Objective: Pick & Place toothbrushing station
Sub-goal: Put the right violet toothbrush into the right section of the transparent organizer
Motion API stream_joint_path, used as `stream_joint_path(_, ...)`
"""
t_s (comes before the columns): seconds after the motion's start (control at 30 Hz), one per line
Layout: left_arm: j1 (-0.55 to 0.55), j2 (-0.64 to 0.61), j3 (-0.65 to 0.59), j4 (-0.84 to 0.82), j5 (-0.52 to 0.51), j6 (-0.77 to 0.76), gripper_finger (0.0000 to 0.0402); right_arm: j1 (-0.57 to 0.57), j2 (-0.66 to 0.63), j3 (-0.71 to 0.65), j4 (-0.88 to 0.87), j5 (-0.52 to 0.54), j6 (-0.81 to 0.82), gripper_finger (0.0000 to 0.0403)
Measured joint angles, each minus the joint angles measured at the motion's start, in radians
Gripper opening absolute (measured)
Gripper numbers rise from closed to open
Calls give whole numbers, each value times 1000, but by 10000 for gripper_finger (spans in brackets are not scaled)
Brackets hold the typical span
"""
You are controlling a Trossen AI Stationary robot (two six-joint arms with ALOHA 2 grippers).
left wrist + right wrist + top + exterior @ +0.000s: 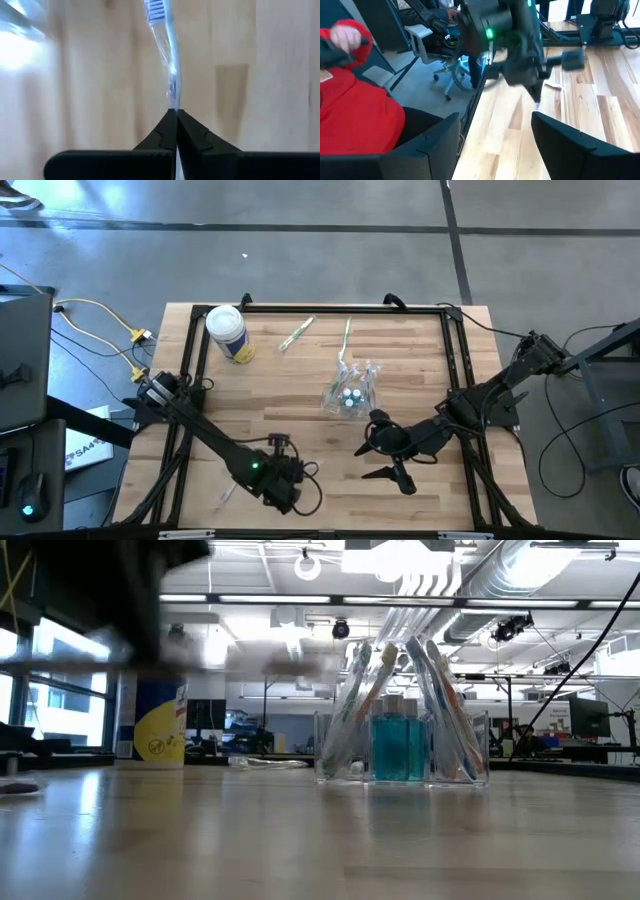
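Pinching wrapped toothbrush (167, 60) by mid-handle, left gripper (176, 116) jaws fully closed on it at near table edge, likely to carry it to station (350, 392) mid-table. Right gripper (385, 459) waits beside, jaws wide, empty.

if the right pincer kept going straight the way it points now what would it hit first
Probably the left arm's wrist: the right wrist view looks past the open right pincer across bare table straight at it. Nothing seems to lie between them, though depth is hard to judge.
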Motion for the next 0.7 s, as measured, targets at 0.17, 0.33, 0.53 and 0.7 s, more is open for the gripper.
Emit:
stream_joint_path(0.17, -7, -22, 177, -226, -136, 52, 3, 0, 0, 0, 1, 1, -24, 238)
stream_joint_path(0.33, -22, -137, 235, -317, -245, 57, 2, 0, -1, 0, 3, 44, -39, 238)
stream_joint_path(0.53, -32, -361, 178, -119, -415, 200, 2, 0, -2, 0, 19, 138, -104, 238)
stream_joint_path(0.7, 32, -534, 31, 262, -315, 482, 1, 0, -2, 0, 145, 255, -221, 238)
